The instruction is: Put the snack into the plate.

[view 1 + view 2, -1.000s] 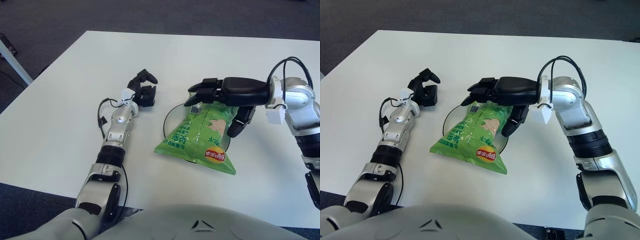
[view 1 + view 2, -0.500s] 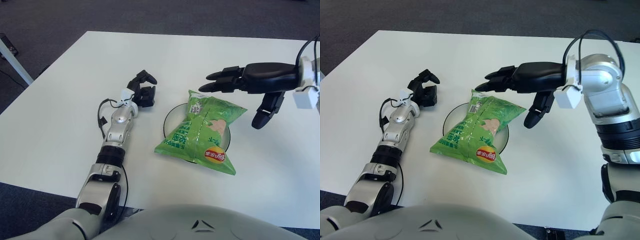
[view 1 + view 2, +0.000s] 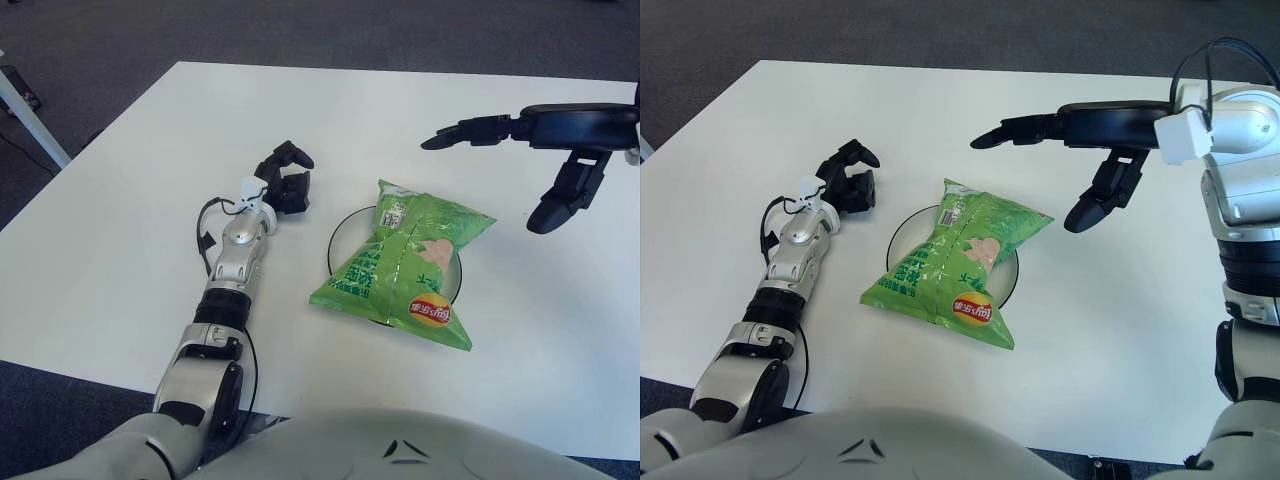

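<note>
Snack lies across the plate, its lower end hanging over the plate's near rim onto the table. My right hand hangs above the table, up and to the right of the plate, its 3 fingers spread and holding nothing. My left hand shows left of the plate, fingers curled, empty.

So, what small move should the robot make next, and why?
Probably draw the right hand further back toward its side. The snack bag already lies on the plate, and that hand is open above the table, holding nothing. The left hand shows left of the plate.
</note>
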You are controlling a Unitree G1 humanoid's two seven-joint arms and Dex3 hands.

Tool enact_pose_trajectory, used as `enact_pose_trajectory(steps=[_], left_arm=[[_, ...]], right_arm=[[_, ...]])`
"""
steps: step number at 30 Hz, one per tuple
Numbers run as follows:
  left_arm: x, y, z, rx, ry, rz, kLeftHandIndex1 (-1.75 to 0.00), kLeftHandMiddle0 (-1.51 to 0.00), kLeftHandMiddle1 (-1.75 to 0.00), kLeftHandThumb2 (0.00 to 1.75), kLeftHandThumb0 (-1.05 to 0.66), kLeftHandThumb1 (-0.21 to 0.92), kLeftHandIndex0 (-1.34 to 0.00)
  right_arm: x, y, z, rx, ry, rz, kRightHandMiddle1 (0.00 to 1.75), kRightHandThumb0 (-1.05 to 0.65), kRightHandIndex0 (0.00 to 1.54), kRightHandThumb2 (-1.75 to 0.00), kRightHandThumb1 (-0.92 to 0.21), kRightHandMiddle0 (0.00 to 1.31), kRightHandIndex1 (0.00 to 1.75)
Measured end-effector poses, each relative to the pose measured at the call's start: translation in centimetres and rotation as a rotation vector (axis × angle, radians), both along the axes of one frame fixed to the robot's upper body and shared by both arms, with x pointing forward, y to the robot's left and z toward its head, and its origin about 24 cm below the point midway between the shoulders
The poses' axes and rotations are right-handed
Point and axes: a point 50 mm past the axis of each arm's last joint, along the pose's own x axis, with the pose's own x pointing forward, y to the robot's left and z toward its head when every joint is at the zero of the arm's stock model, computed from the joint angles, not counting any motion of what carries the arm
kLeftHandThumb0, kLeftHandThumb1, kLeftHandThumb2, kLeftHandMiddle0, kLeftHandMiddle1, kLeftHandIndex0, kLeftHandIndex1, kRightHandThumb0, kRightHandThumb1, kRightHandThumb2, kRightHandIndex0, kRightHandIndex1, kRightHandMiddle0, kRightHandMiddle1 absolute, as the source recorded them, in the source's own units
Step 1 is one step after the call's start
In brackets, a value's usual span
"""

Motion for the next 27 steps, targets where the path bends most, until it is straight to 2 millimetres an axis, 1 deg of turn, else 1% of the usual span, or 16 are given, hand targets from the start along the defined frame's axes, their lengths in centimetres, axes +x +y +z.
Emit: enact_pose_trajectory(steps=[2, 4, 9, 10, 11, 12, 13, 14, 17, 22, 24, 27], left_arm=[[0.0, 0.0, 0.0, 0.0, -0.001, 0.0, -1.75, -1.15, -1.75, 1.18, -0.44, 0.43, -0.52], [0.0, 0.0, 0.0, 0.001, -0.003, -0.001, -1.75, -1.14, -1.75, 1.18, -0.44, 0.42, -0.53], [0.1, 0.0, -0.1, 0.001, -0.002, -0.004, -1.75, -1.13, -1.75, 1.19, -0.44, 0.42, -0.53], [0.1, 0.0, -0.2, 0.001, -0.002, -0.004, -1.75, -1.13, -1.75, 1.19, -0.44, 0.42, -0.53], [0.1, 0.0, -0.2, 0.001, -0.002, -0.005, -1.75, -1.13, -1.75, 1.19, -0.44, 0.42, -0.53], [0.1, 0.0, -0.2, 0.001, -0.003, -0.005, -1.75, -1.13, -1.75, 1.19, -0.44, 0.42, -0.53], [0.1, 0.0, -0.2, 0.0, -0.005, -0.005, -1.75, -1.13, -1.75, 1.19, -0.44, 0.42, -0.53], [0.1, 0.1, -0.2, 0.0, -0.006, -0.004, -1.75, -1.13, -1.75, 1.19, -0.44, 0.42, -0.53], [0.1, 0.0, -0.1, -0.001, -0.008, -0.006, -1.75, -1.13, -1.75, 1.18, -0.44, 0.42, -0.53], [0.2, 0.1, -0.1, -0.003, -0.012, -0.003, -1.75, -1.13, -1.75, 1.18, -0.44, 0.43, -0.52], [0.2, 0.1, -0.1, -0.003, -0.012, -0.002, -1.75, -1.14, -1.75, 1.18, -0.44, 0.43, -0.52], [0.2, 0.1, -0.1, -0.003, -0.012, -0.002, -1.75, -1.14, -1.75, 1.18, -0.44, 0.43, -0.52]], right_arm=[[0.3, -0.3, 0.1, -0.001, 0.051, -0.01, 0.19, -0.87, 0.0, -0.69, -0.5, 0.0, 0.0], [0.6, -0.6, 0.4, -0.016, 0.108, -0.033, 0.13, -0.89, 0.0, -0.68, -0.51, 0.0, 0.0], [1.1, -1.6, 1.3, -0.027, 0.156, -0.074, 0.07, -0.92, 0.0, -0.66, -0.53, 0.0, 0.0], [1.2, -1.8, 1.4, -0.023, 0.159, -0.082, 0.14, -0.91, 0.01, -0.72, -0.62, 0.0, 0.0], [1.2, -2.0, 1.5, -0.007, 0.166, -0.101, 0.19, -0.9, 0.02, -0.75, -0.68, 0.0, 0.01], [1.3, -2.2, 1.5, 0.028, 0.174, -0.13, 0.21, -0.9, 0.02, -0.77, -0.7, 0.0, 0.01], [1.4, -2.5, 1.5, 0.067, 0.182, -0.17, 0.31, -0.84, 0.05, -0.78, -0.58, 0.0, 0.02], [1.6, -2.6, 1.3, 0.085, 0.179, -0.192, 0.39, -0.8, 0.07, -0.8, -0.49, 0.0, 0.03], [2.0, -3.3, 0.7, 0.118, 0.148, -0.291, 0.48, -0.79, 0.09, -0.81, -0.41, 0.0, 0.04], [2.9, -5.0, -1.1, 0.109, 0.102, -0.408, 0.52, -0.8, 0.13, -0.78, -0.41, 0.0, 0.05], [3.1, -5.5, -1.9, 0.11, 0.07, -0.448, 0.58, -0.81, 0.2, -0.78, -0.42, 0.0, 0.1], [3.4, -5.9, -3.0, 0.131, 0.034, -0.503, 0.61, -0.81, 0.24, -0.76, -0.44, 0.0, 0.15]])
